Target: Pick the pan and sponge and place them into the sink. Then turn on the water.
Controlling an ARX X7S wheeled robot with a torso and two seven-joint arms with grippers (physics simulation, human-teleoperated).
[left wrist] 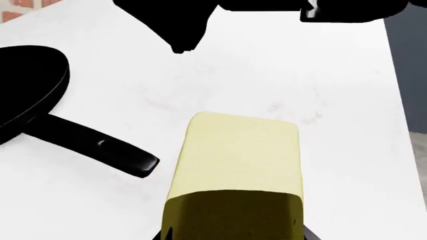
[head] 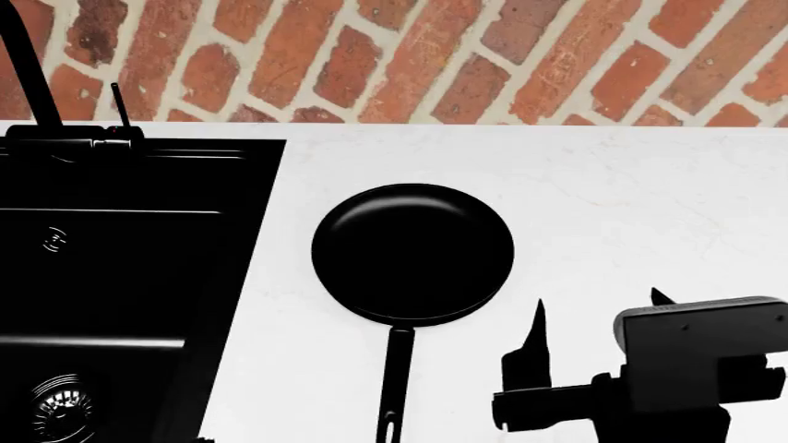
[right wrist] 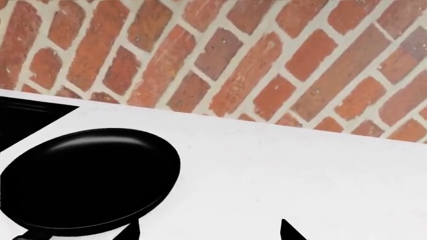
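Two sets of fingers to report. My left fingers [left wrist: 165, 235] show only as dark slivers at the edge of the left wrist view. They sit tight against both sides of the sponge [left wrist: 240, 150], so I record them as clenched on it. The sponge is a pale yellow block, and the end nearest the fingers is in shadow. I cannot tell whether it rests on the tabletop [head: 615, 185] or is lifted clear. It lies near the end of the pan's handle [left wrist: 100, 147] but apart from it. Neither the sponge nor my left fingers appear in the head view.

My right fingers [head: 537, 337] are released, tips spread wide with nothing between them. They stand over the near right part of the white tabletop, to the right of the handle and clear of it.

The pan [head: 412, 254] sits flat on the tabletop, just right of the sink [head: 124, 277], with its handle pointing to the near edge. It is not in the basin.

The sink occupies the left side, a glossy black basin with its drain [head: 55, 406] at the near left. The faucet [head: 25, 65] rises at the far left corner. A brick wall [head: 493, 55] runs along the far edge.
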